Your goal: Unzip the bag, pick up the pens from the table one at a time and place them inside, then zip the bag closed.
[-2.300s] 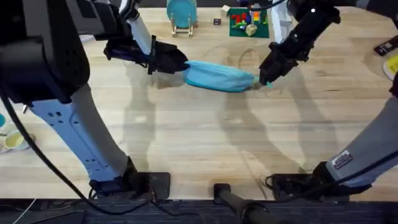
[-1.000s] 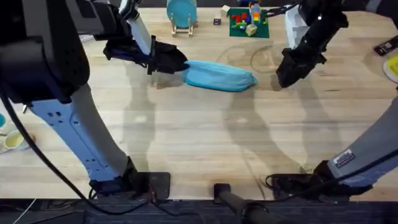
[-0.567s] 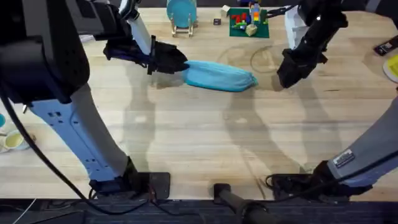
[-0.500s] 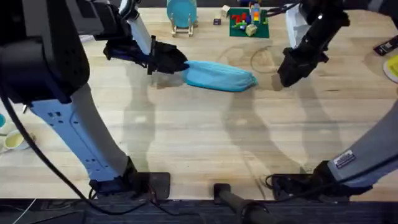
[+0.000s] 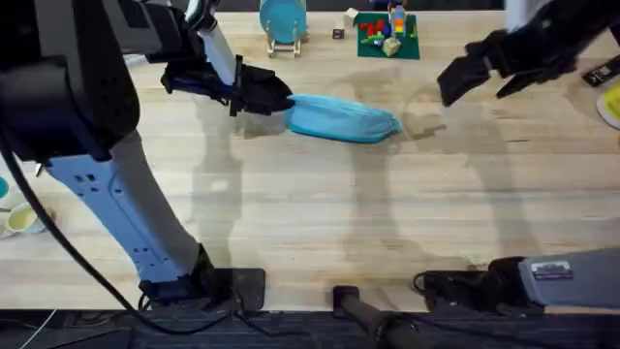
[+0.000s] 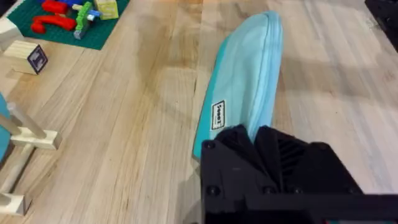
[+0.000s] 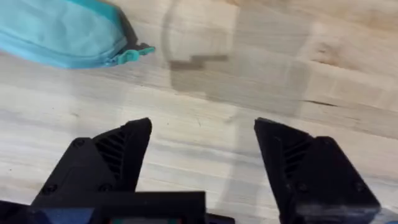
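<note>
Since a moment ago my right hand has swung away from the bag, jaws spread wide and empty, while my left hand clamps the bag's end on the desk; I should release gently.

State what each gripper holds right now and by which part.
The left gripper is shut on the bag, pinching its end away from the zipper pull. The right gripper is open above the table, holding nothing.
</note>
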`<state>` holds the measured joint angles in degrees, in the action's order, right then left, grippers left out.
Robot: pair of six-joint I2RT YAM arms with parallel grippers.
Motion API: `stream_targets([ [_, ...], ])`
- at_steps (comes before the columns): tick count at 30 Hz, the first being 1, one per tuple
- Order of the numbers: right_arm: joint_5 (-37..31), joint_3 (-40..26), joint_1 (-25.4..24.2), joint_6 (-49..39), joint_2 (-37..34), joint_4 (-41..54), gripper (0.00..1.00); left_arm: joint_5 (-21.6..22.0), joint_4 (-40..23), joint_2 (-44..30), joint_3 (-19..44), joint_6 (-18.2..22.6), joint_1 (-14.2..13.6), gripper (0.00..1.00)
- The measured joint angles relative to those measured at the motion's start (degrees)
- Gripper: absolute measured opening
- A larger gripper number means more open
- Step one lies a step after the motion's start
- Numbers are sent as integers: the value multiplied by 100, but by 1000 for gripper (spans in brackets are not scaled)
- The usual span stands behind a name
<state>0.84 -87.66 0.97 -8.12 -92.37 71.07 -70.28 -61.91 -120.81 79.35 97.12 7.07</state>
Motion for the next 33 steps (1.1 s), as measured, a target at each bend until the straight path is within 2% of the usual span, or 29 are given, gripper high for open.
stream_targets([
  [6,53,0,0,22,873,17,998,0,0,0,0,0,0,41],
  [12,712,0,-2,-108,1417,63,998,0,0,0,0,0,0,41],
  [20,1910,0,134,-781,1474,135,998,0,0,0,0,0,0,41],
  [27,2266,0,428,-1192,1473,137,997,1,0,0,0,1,0,54],
  [33,2280,0,428,-1275,1473,136,997,109,20,0,2,-1,98,944],
])
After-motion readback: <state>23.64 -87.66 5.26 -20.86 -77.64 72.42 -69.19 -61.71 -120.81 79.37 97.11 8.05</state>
